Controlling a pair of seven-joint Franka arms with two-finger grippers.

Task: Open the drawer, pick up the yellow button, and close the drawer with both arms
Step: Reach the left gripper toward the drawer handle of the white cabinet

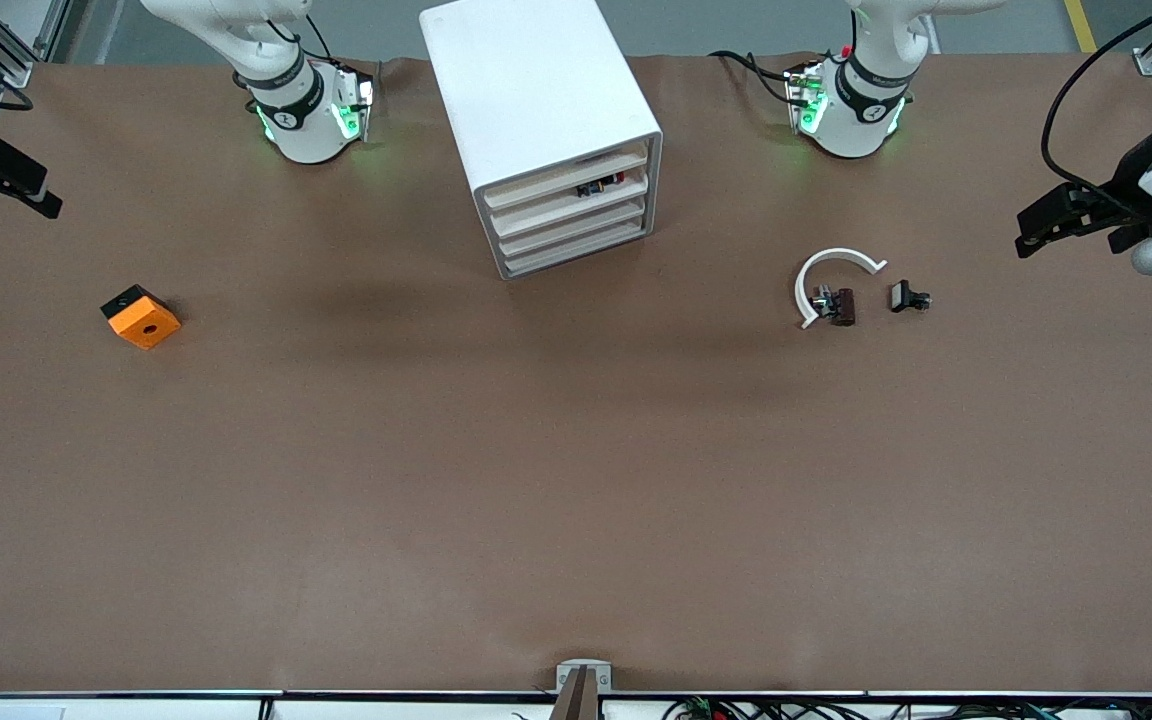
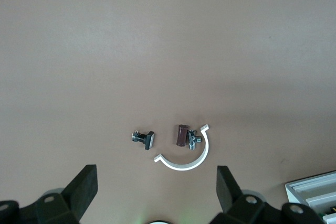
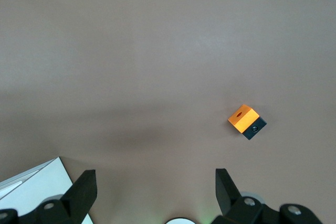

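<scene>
both grippers' fingers are wide apart, holding nothing: left gripper (image 2: 156, 192) and right gripper (image 3: 156, 192) wait up high. all drawers of the white cabinet (image 1: 536, 120) are shut, so nothing is done yet.

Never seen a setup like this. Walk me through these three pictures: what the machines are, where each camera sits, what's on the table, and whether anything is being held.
Two white robot arms share a brown table. The wide picture looks down from across it; the other two come from cameras on the arms' wrists. The left gripper and right gripper wait open at their ends of the table, holding nothing. Between the arms' bases stands a white drawer cabinet. An orange block lies toward the right arm's end. A white curved strip and small dark parts lie toward the left arm's end.
</scene>
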